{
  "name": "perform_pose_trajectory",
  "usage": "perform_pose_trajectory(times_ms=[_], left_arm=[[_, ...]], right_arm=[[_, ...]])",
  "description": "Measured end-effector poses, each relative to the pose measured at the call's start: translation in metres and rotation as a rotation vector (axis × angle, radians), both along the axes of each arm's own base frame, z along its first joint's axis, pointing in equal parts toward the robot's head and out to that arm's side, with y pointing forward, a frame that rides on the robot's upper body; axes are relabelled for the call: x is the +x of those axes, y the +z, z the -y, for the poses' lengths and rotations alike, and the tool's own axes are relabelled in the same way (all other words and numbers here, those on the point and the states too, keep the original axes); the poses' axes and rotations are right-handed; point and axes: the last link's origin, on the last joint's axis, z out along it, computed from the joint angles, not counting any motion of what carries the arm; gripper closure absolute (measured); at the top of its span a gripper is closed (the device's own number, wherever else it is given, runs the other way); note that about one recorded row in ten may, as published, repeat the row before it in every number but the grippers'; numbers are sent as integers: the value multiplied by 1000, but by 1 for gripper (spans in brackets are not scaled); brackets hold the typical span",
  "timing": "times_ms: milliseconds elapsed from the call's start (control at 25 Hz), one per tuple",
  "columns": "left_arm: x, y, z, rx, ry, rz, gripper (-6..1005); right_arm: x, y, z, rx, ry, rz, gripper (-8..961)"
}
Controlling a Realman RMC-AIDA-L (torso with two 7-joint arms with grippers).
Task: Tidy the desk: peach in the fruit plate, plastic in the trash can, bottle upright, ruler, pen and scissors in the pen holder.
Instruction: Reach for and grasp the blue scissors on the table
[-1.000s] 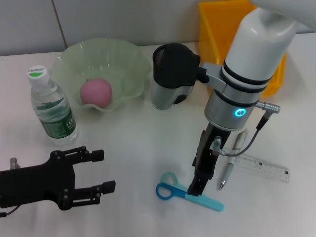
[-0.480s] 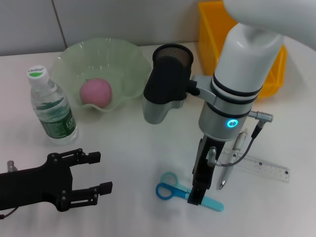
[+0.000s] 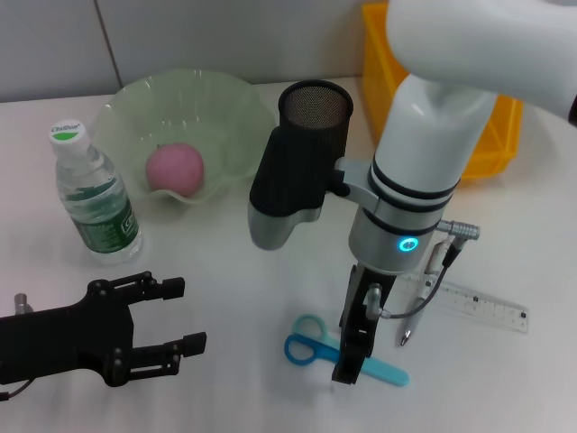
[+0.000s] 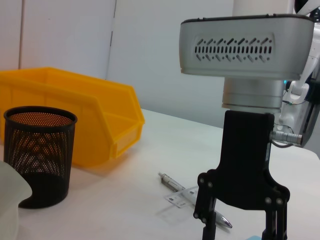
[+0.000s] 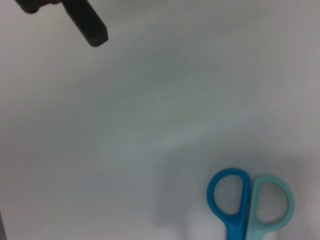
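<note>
1. Right gripper (image 3: 350, 361) hangs over the near middle of the desk (image 3: 234, 271), pointing down at the scissors (image 3: 338, 350); its tip sits over the blades just past the handles.
2. Right gripper's fingers: in the left wrist view two dark fingers (image 4: 209, 220) stand a little apart with a gap between them. They look spread and hold nothing; can't tell if the tips touch the scissors.
3. Scissors lie flat, blue and teal handle rings (image 5: 250, 200) pointing left, blades running right under the gripper.
4. Pen (image 3: 413, 316) lies just right of the right gripper, tip toward the near edge; the clear ruler (image 3: 478, 305) lies flat to its right, touching or crossing it.
5. Pen holder (image 3: 314, 117), black mesh, stands upright at far centre, partly hidden behind the right arm's wrist housing.
6. Yellow bin (image 3: 397, 63) sits at far right, behind the arm.
7. Peach (image 3: 175, 168) is in the green fruit plate (image 3: 234, 108), far left of centre.
8. Bottle (image 3: 93, 198) stands upright at the left with its cap on, just near and left of the plate.
9. Left gripper (image 3: 176, 316) is parked at near left, low over the desk, fingers spread, gripping nothing, well apart from the scissors.
</note>
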Motion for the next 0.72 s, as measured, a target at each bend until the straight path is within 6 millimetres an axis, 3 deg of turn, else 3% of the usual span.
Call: perform_pose_trajectory(times_ms=[720], left_arm=[[0, 2, -2, 5, -3, -3, 217]], right_arm=[[1, -7, 1, 6, 31, 0, 213]])
